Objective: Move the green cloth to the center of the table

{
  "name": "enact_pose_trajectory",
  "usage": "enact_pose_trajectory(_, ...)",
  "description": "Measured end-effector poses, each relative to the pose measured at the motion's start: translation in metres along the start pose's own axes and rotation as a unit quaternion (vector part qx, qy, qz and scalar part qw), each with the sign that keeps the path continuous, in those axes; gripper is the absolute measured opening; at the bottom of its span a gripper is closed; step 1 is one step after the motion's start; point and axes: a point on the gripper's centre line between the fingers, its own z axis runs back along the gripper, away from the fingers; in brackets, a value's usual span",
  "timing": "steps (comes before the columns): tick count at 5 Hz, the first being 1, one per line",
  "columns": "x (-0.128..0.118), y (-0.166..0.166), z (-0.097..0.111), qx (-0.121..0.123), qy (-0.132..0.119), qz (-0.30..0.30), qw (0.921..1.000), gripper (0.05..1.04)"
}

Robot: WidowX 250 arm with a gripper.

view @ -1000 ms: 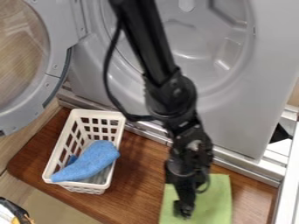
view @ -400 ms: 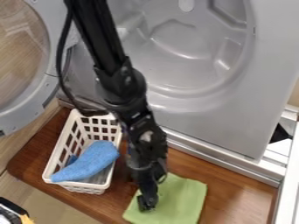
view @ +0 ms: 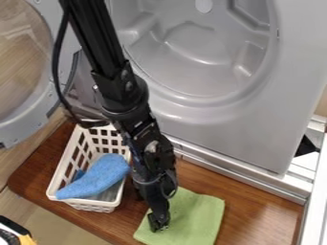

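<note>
The gripper (view: 158, 222) points down at the left part of the green cloth (view: 193, 221), touching it or very close above. That cloth lies mostly flat on the wooden tabletop, turned at an angle, its lower edge near the bottom of the view. Its upper left part is partly covered by the arm. Whether any cloth is pinched at the gripper's tip is hard to make out.
A white basket (view: 62, 167) holding a blue cloth (view: 97, 177) stands left of the arm. Behind the wooden table (view: 256, 210) rise a grey machine front (view: 249, 129) and, at upper left, its round open door (view: 57, 91). A metal rail (view: 223, 171) runs along the back.
The gripper and green cloth have moved left together, the cloth turning clockwise on the table. Since the middle frame both have shifted only slightly. The basket and blue cloth have stayed put.
</note>
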Motion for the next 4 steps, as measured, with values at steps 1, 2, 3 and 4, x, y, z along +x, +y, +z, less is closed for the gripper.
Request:
enact_pose_trajectory(1,-0.008,-0.001,0.006,-0.014,0.015,-0.014,0.9997,0.999)
enact_pose_trajectory(2,0.009,0.010,0.036,0.001,-0.017,-0.027,0.9995,0.999)
enact_pose_trajectory(3,0.018,0.017,0.071,-0.003,-0.036,-0.052,0.9980,0.999)
enact_pose_trajectory(4,0.023,0.020,0.102,0.013,-0.068,-0.050,0.9964,0.999)
